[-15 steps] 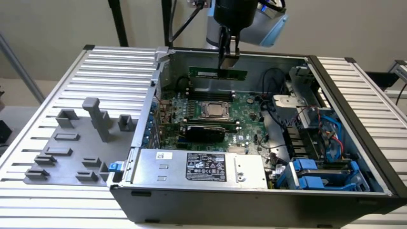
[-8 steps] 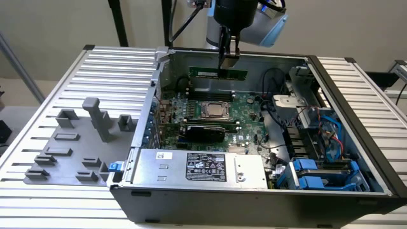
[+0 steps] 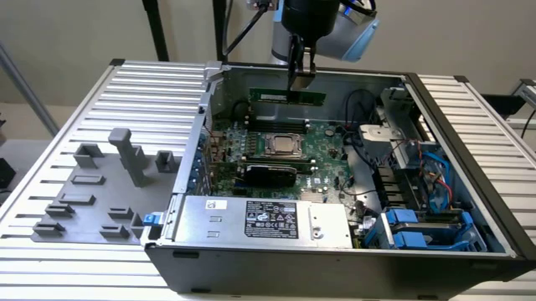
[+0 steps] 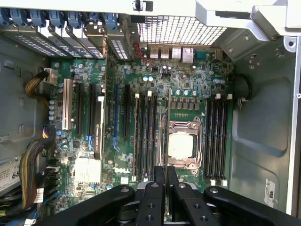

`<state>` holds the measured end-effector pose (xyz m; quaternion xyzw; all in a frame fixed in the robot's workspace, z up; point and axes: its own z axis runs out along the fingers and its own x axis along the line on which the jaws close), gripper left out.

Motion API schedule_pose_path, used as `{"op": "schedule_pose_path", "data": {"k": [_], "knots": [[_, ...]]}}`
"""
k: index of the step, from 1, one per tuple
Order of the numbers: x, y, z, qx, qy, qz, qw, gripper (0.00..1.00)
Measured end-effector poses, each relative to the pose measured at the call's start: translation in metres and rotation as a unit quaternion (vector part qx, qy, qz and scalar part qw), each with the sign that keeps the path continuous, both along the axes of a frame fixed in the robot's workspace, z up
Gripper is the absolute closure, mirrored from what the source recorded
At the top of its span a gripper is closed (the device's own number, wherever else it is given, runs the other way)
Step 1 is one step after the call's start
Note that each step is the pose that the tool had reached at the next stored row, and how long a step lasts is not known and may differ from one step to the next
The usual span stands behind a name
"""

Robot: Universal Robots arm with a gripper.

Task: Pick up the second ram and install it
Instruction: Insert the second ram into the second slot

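Exterior view: the arm's gripper (image 3: 299, 86) hangs over the open computer case (image 3: 469, 157), its claw pinching the second ram (image 3: 275, 96) by the upper edge. The green stick is held with its long edge level. It is raised above the motherboard (image 3: 322, 147) at the far side of the case, close to the rear wall and touching nothing below it. Beneath it lie the dark memory slots (image 3: 277, 123), then the processor socket (image 3: 282, 145) with its metal frame, then a black-topped expansion card (image 3: 268, 173). A silver power supply (image 3: 263, 219) with a printed label occupies the near edge of the case, and blue drive bays (image 3: 427, 232) sit on the exterior view's right. A grey fixture tray (image 3: 84, 194) rests on the slatted table (image 3: 50, 263) on the exterior view's left.

Wrist view: the two black fingers are drawn together on the stick, seen edge-on as a thin line, with the socket (image 4: 181, 143) just beside it and banks of slots flanking both.
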<state>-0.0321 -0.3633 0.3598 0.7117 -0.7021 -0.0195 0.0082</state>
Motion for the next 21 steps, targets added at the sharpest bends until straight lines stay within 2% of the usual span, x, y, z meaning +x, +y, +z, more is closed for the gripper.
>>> {"op": "schedule_pose_path", "data": {"k": [3,21], "knots": [[0.0,0.0,-0.0049,-0.0001,-0.0036,0.0,1.0,0.86],[-0.002,-0.0011,-0.0377,-0.0001,-0.0039,0.0,1.0,0.86]]}}
